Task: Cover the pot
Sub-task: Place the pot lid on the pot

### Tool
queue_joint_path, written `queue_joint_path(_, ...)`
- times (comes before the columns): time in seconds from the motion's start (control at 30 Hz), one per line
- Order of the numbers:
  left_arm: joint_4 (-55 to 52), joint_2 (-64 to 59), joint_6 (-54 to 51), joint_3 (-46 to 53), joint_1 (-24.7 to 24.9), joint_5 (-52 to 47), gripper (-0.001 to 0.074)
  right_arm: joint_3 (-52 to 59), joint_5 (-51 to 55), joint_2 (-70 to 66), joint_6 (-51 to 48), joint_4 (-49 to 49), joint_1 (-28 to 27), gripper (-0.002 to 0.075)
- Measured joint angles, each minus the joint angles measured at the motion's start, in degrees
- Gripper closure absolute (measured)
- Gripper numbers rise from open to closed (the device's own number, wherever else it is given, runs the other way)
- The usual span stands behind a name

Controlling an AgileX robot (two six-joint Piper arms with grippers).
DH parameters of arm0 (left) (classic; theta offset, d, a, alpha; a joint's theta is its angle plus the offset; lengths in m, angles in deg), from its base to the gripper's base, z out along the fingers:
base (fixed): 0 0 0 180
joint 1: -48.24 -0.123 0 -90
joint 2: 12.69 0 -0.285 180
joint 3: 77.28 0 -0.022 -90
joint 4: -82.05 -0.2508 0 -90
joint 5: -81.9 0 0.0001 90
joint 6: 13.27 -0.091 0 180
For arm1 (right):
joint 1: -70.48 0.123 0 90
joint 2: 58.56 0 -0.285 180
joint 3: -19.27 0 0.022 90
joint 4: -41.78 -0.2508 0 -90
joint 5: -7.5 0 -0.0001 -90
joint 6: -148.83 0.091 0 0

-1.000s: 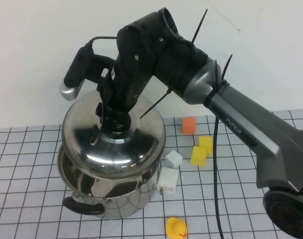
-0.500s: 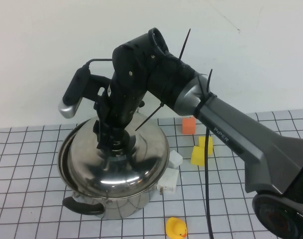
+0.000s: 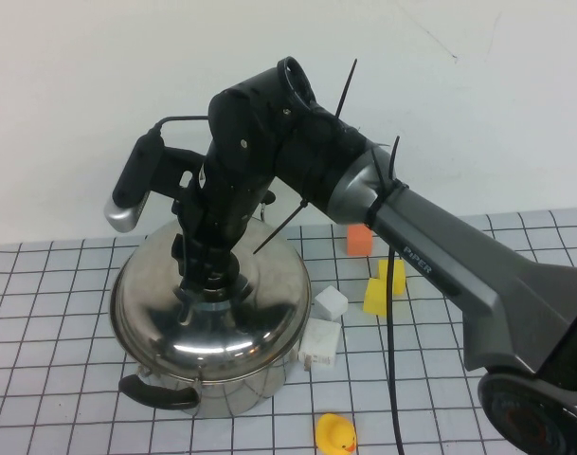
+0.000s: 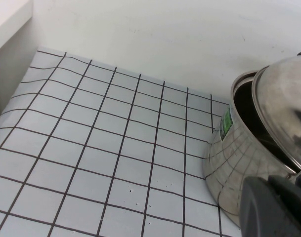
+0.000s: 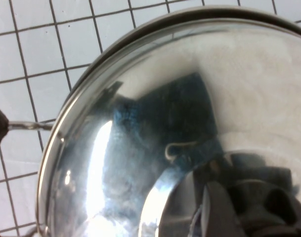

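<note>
The pot (image 3: 212, 374) stands upright on the checked table (image 3: 61, 379), mouth up, directly under the right gripper (image 3: 205, 275); its two visible black loop handles jut out, one on the robot's side and one on the far side, so its handle line seems to run toward and away from the robot. The domed steel lid (image 3: 207, 318) lies over the mouth, slightly tilted: in the left wrist view a dark gap shows between the lid (image 4: 283, 113) and the pot rim (image 4: 237, 91) on one side, and nothing inside the pot can be made out. The right gripper comes down from above onto the lid's centre, its jaws partly apart and closed around the black knob (image 5: 259, 205). To the right of the gripper, well apart from it, lie a white cube (image 3: 330, 303) and a white plug adapter (image 3: 320, 343), just beside the pot wall, then two yellow blocks (image 3: 384, 289) and an orange block (image 3: 359, 239); a yellow rubber duck (image 3: 334, 434) sits nearer the robot. Of the left gripper only a dark edge (image 4: 274, 207) shows, near the pot's wall (image 4: 234, 163); I cannot tell whether it is open.
</note>
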Motion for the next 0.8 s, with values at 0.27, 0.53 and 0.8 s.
queue_joint_path(0.27, 0.0, 0.0, 0.0, 0.0, 0.0, 0.0, 0.0738, -0.1, 0.2, 0.0, -0.4, -0.2, 0.0, 0.0387)
queue_joint_path(0.53, 0.0, 0.0, 0.0, 0.0, 0.0, 0.0, 0.0738, -4.1, 0.3, 0.0, -0.6, -0.2, 0.0, 0.0387)
queue_joint_path(0.8, 0.0, 0.0, -0.1, 0.0, 0.0, 0.0, 0.0738, -4.7, 0.3, 0.0, -0.6, -0.3, 0.0, 0.0387)
